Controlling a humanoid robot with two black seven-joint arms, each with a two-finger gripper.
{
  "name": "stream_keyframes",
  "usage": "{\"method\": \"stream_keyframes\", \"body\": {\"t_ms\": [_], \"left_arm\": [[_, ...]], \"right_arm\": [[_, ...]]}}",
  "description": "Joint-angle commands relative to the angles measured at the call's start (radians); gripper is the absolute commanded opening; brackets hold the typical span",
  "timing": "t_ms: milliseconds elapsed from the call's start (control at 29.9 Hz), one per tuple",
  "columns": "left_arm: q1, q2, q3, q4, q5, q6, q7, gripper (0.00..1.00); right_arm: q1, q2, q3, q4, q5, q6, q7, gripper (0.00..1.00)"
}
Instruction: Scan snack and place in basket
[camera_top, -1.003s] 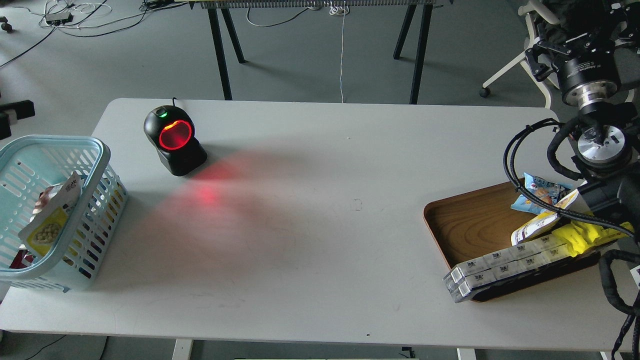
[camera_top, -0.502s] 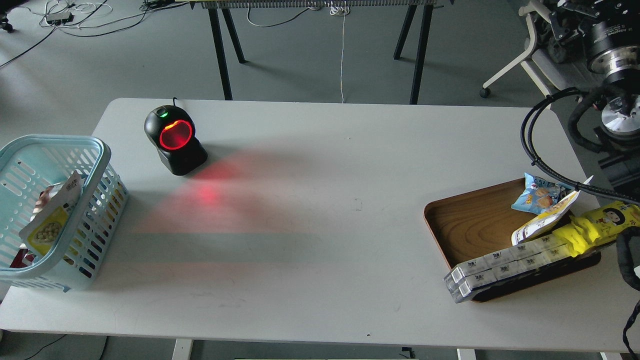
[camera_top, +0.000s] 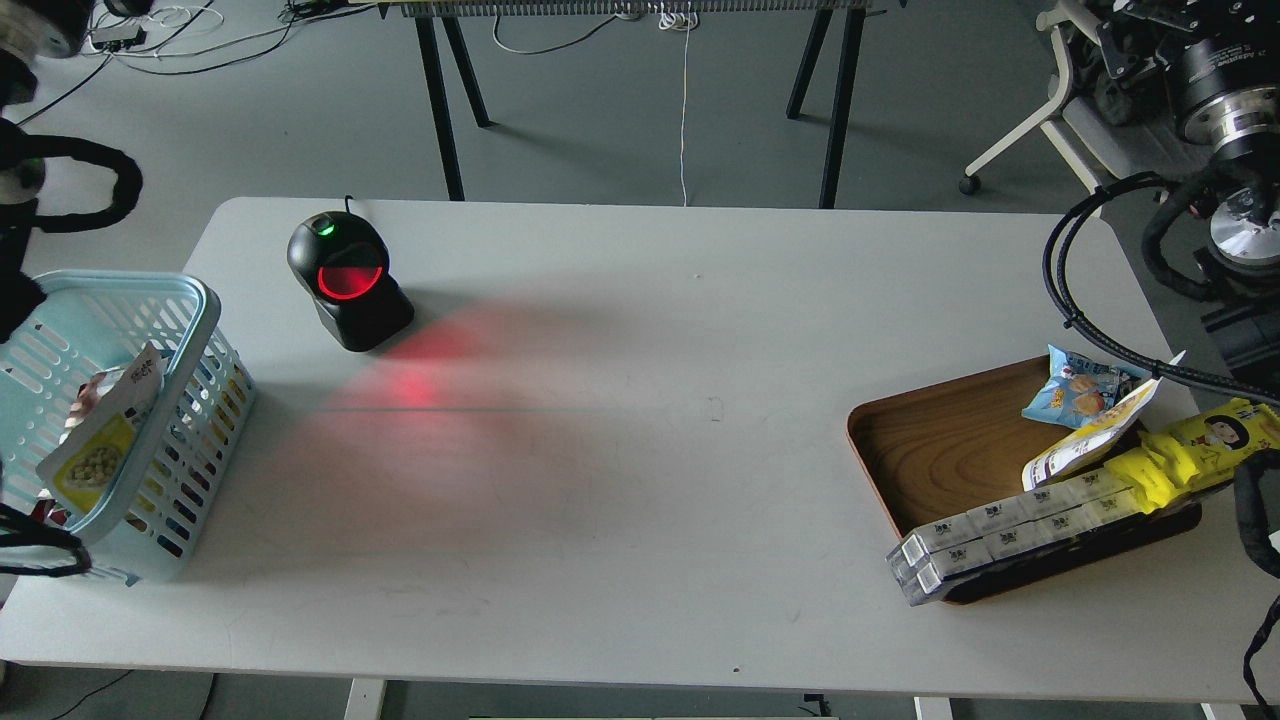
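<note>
**Snack in the basket, both arms drawn to the frame edges**

The snack (camera_top: 103, 438) lies inside the light blue basket (camera_top: 190, 300) at the table's (camera_top: 640, 480) left end, leaning tilted against the basket's right wall with its nut picture facing up. It sits just as it did half a second ago. What has changed is on the left: dark parts of the left arm (camera_top: 40, 190) now show at the upper left edge and a black cable loop at the lower left, where none were seen before. Its gripper is out of view. The right arm (camera_top: 1225, 120) holds much the same spot at the upper right as half a second ago, well above the wooden tray (camera_top: 940, 450); its gripper is also outside the frame, so neither one's grip can be told. The scanner (camera_top: 349, 280) glows a dimmer, partial red ring than before, its red patch still cast on the table.
</note>
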Motion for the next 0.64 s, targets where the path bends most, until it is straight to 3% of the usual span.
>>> {"method": "stream_keyframes", "body": {"t_ms": [0, 401, 602], "left_arm": [[0.01, -0.067, -0.01, 0.026, -0.093, 0.0, 0.035, 0.99], [0.105, -0.182, -0.012, 0.024, -0.276, 0.0, 0.032, 0.99], [0.105, -0.177, -0.01, 0.02, -0.275, 0.0, 0.025, 1.0]], "right_arm": [[-0.005, 0.007, 0.001, -0.001, 0.015, 0.0, -0.01, 0.99], [-0.008, 0.043, -0.009, 0.005, 0.076, 0.0, -0.024, 0.99], [0.003, 0.031, -0.011, 0.015, 0.076, 0.0, -0.024, 0.99]]}}
